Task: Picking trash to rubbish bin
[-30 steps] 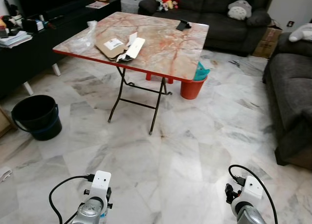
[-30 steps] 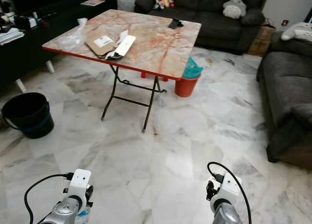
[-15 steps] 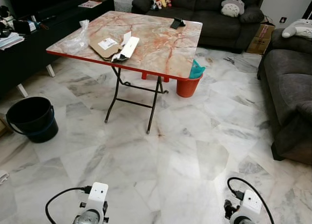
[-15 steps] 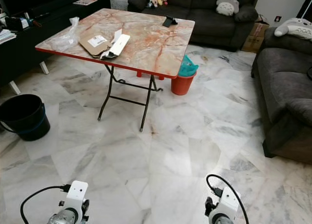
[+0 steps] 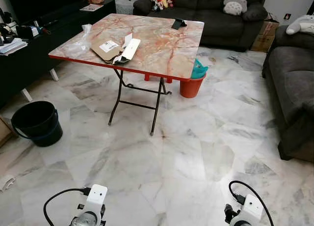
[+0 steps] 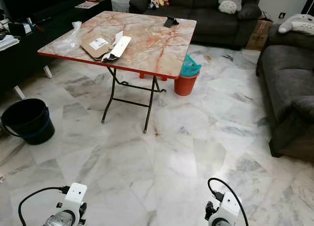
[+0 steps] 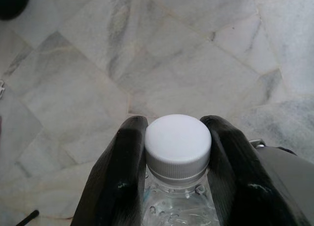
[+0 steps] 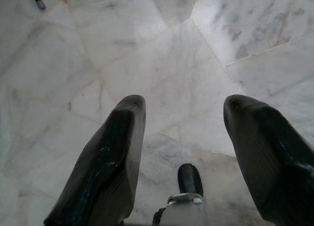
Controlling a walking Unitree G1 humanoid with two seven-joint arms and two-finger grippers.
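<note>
Left gripper (image 7: 174,152) high over the marble floor (image 5: 186,152), jaws pinching a clear plastic bottle (image 7: 177,186) just under its white cap (image 7: 177,140); right gripper (image 8: 184,137) hangs with jaws spread wide; black bucket (image 5: 37,123) at ten o'clock, desk (image 5: 162,44) at twelve, orange bin (image 5: 191,86) beyond it

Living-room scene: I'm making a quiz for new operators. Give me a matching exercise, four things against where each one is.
Things:
1. plastic bottle
2. black bucket
3. orange bin
4. cardboard

Places:
A. on the folding table
B. on the floor at the robot's left
C. clamped in the left gripper
D. on the floor beyond the table, near its far right corner

Pairs: 1-C, 2-B, 3-D, 4-A
</note>
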